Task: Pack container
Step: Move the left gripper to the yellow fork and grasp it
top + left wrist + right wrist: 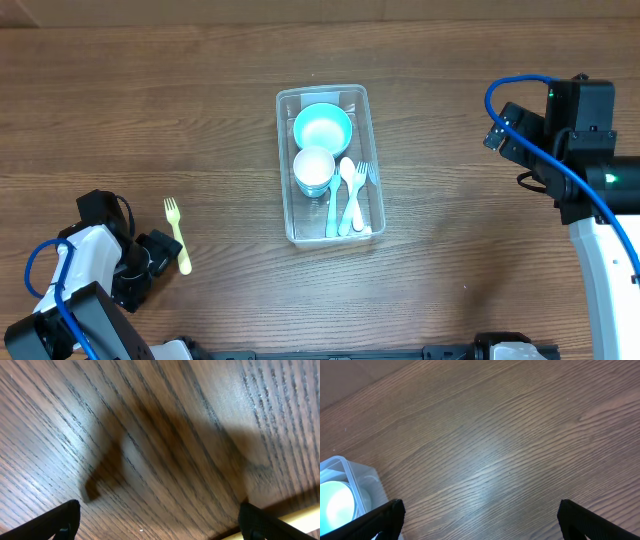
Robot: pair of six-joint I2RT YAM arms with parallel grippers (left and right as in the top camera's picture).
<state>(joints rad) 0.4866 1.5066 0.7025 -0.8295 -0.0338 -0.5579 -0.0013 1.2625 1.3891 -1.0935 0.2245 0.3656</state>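
Observation:
The clear container [283, 170] stands in the middle of the table. It holds a teal bowl [322, 127], a white cup [314, 163] and pale spoons and forks [350, 195]. A yellow fork [178, 233] lies on the wood at the left. My left gripper [158, 258] sits low just left of that fork. In the left wrist view the left gripper [160, 527] is open over bare wood, with a strip of the yellow fork [300, 517] by its right finger. My right gripper [502, 130] hovers well right of the container. In the right wrist view the right gripper [480, 522] is open and empty.
The right wrist view catches a corner of the container [362, 477] at far left, with the teal bowl [335, 502] inside. Brown wood table [450, 230] lies between the container and each arm.

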